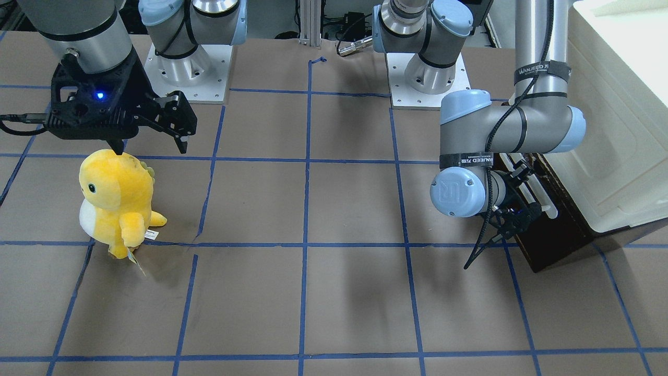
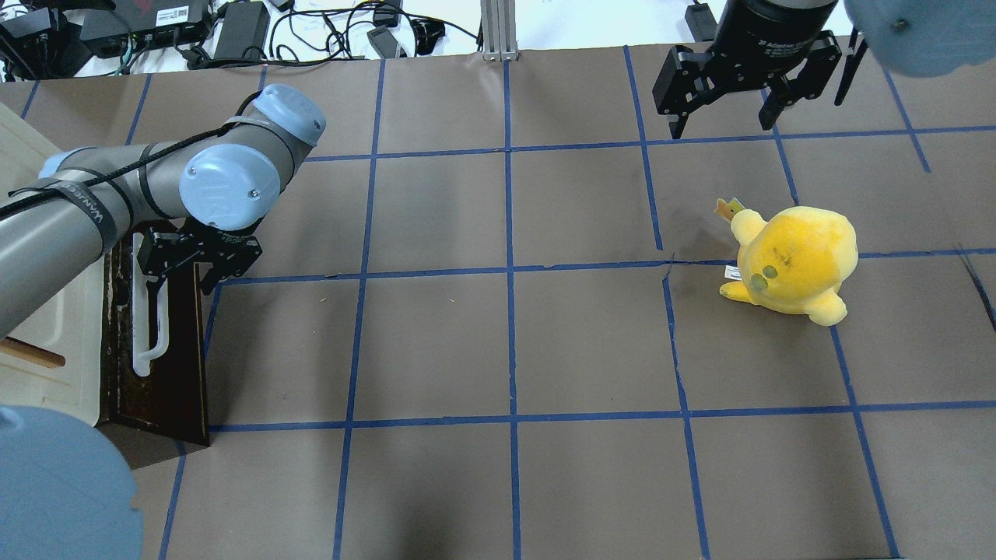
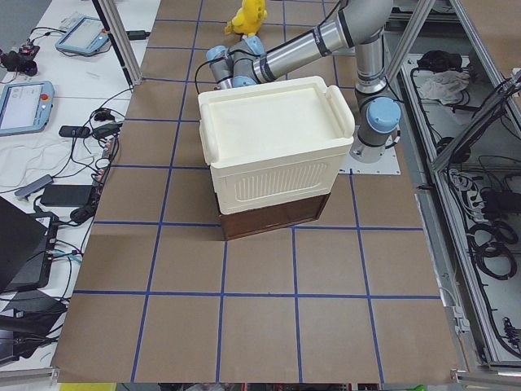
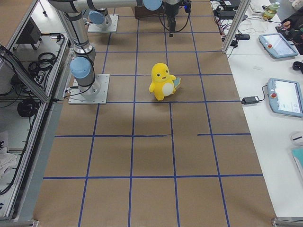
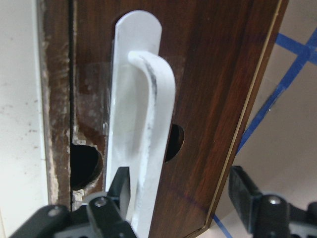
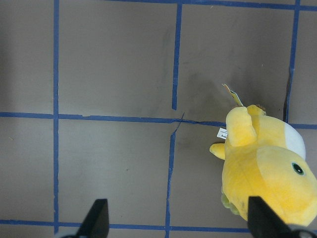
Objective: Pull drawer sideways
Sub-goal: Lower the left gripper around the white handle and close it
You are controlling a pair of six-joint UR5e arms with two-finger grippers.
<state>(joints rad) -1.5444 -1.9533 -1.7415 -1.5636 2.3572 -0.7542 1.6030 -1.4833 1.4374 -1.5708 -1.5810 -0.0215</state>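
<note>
The drawer's dark brown front [image 2: 167, 358] with its long white bar handle [image 2: 142, 315] sits at the foot of the cream-white cabinet [image 2: 47, 350], close against it. My left gripper [image 2: 183, 281] is open at the handle's far end. In the left wrist view the handle [image 5: 143, 114] runs between the two fingers, close to the left finger [image 5: 120, 187], and my left gripper [image 5: 183, 193] is not closed on it. The drawer front [image 1: 556, 235] also shows in the front view, with my left gripper [image 1: 514, 219] against it. My right gripper [image 2: 721, 128] is open, empty and far from the drawer.
A yellow plush toy [image 2: 794, 260] stands on the brown table on my right side, just below my right gripper [image 1: 151, 150]. The cabinet [image 3: 269, 138] fills the table's left end. Blue tape lines grid the table.
</note>
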